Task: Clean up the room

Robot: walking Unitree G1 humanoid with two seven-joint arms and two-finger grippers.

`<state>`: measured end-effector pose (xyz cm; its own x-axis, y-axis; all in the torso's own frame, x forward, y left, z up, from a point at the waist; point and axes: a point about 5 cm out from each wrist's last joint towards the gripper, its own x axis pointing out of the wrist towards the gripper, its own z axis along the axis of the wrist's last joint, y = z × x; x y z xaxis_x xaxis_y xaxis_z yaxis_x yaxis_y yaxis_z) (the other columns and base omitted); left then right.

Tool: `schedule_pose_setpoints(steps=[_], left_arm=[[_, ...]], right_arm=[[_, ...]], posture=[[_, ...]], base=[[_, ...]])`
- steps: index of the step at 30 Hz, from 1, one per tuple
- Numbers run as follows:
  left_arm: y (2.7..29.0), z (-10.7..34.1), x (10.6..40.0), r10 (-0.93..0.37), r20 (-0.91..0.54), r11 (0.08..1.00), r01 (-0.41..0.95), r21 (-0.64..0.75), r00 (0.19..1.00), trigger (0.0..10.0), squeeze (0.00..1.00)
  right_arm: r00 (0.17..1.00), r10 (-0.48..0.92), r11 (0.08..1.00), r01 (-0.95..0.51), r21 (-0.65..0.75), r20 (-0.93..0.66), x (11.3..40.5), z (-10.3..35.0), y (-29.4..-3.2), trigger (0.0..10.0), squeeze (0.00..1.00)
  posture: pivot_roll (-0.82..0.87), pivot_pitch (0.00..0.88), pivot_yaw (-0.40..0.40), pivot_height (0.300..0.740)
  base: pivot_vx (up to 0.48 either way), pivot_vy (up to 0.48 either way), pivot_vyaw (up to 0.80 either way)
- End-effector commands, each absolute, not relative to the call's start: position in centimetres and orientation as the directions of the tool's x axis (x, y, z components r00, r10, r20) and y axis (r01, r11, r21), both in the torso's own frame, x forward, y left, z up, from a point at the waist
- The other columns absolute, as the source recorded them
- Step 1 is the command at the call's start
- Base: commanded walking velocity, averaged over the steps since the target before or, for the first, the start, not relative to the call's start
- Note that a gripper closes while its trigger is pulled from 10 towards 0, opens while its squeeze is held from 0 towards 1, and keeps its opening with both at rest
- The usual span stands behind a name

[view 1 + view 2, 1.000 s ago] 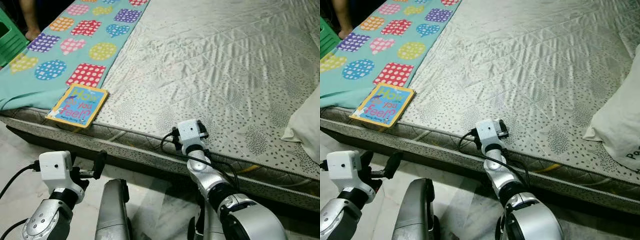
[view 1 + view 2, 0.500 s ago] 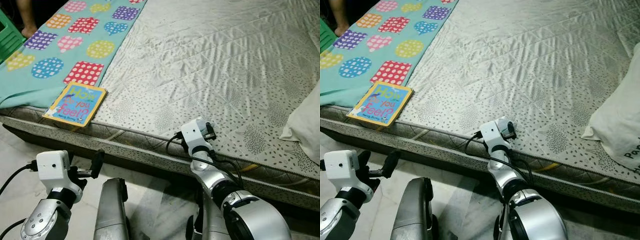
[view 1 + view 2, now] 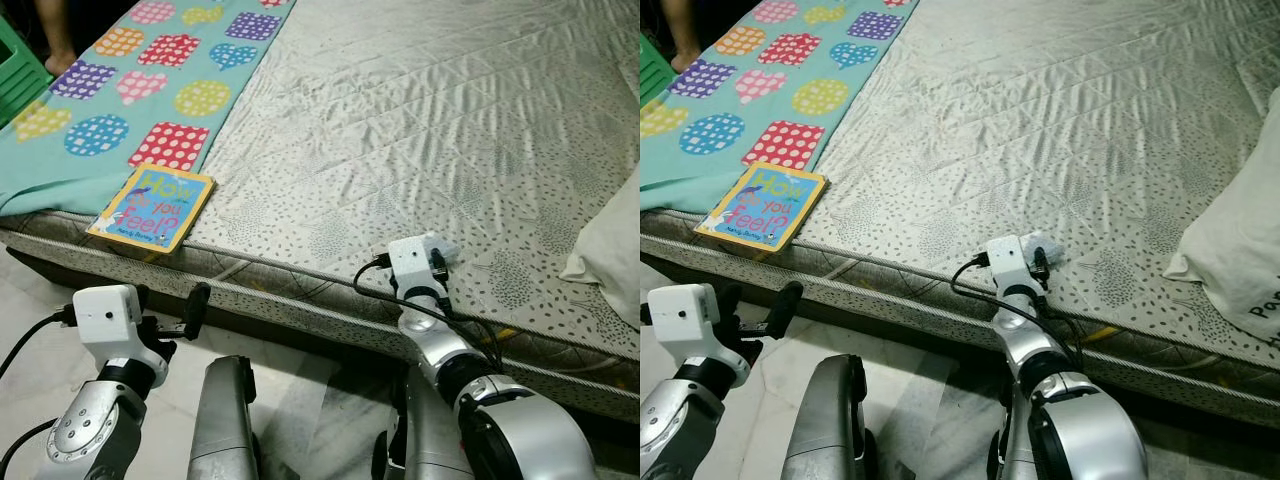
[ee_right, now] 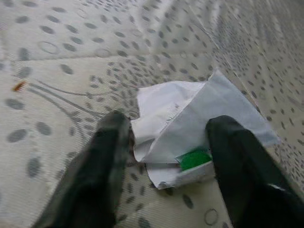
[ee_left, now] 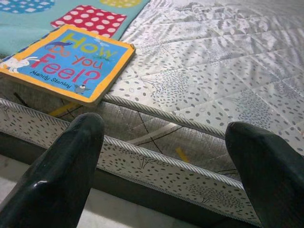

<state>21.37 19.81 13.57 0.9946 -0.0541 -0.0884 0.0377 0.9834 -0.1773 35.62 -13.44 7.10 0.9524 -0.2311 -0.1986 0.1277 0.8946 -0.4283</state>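
A crumpled white paper (image 4: 190,128) with a green mark lies on the grey patterned mattress (image 3: 420,120), near its front edge. My right gripper (image 4: 168,122) is open, and its two black fingers stand either side of the paper, close to it. In the eye views the right wrist (image 3: 415,265) covers most of the paper (image 3: 441,245). A children's book (image 3: 152,207) with a yellow border lies flat at the mattress's front left corner. My left gripper (image 5: 166,133) is open and empty, higher than the mattress top, in front of the mattress side, below and right of the book (image 5: 66,61) in the eye views.
A teal blanket (image 3: 120,90) with coloured patches covers the bed's left side. A white pillow (image 3: 610,250) lies at the right edge. A green plastic seat (image 3: 18,75) and a person's leg (image 3: 60,40) are at the far left. Pale floor (image 3: 40,330) runs below the bed.
My right gripper has moved right along the bed's front edge and now straddles the crumpled paper. The left gripper has barely moved and stays open.
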Motion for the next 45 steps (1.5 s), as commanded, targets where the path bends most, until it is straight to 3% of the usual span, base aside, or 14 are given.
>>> schedule_pose_setpoints(steps=[1,28,45], left_arm=[[20.3,13.2,21.2,-0.031,-0.105,0.987,0.014,-0.161,0.994,10.0,0.0],[20.2,13.3,22.0,-0.032,-0.078,0.987,0.019,-0.161,0.996,10.0,0.0],[19.8,13.2,22.9,-0.039,-0.054,0.983,0.029,-0.179,0.998,10.0,0.0]], right_arm=[[0.937,-0.255,0.894,0.134,-0.427,-0.24,35.1,6.2,-13.8,0.0,0.0],[0.916,-0.307,0.884,0.173,-0.435,-0.26,34.8,5.7,-16.0,0.0,0.0],[0.929,-0.296,0.926,0.223,-0.305,-0.221,35.3,7.0,-17.8,0.0,0.0]], posture=[[0.23,0.187,0.01,0.544],[0.22,0.155,0.017,0.544],[0.17,0.131,0.024,0.544]], base=[[0.0,0.0,0.0],[0.0,0.0,0.0],[0.0,0.0,0.0]])
